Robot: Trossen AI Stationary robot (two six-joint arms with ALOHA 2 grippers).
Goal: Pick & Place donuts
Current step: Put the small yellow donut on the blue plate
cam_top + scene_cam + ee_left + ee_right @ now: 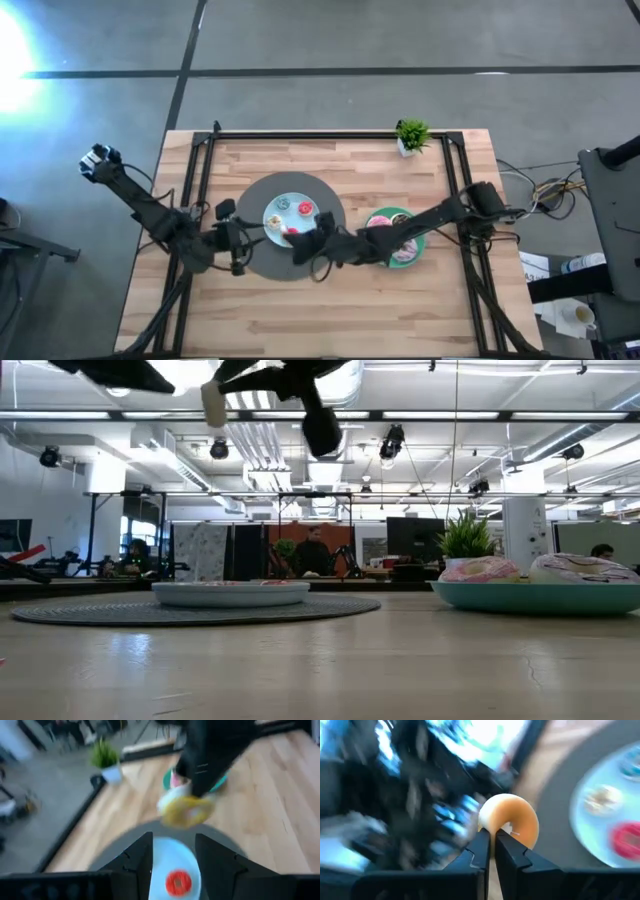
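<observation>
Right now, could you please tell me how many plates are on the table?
2. The light-blue plate sits on the round grey mat near the middle. The green plate lies just off the mat to its right, partly covered from above. No other plate shows.

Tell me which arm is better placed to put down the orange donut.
The right arm: its gripper already holds the orange donut beside the light-blue plate. The left gripper is open and empty.

Overhead view looks straight down, low view level across the table (330, 310); both wrists sit close (sharing the blue plate (172, 855)).
</observation>
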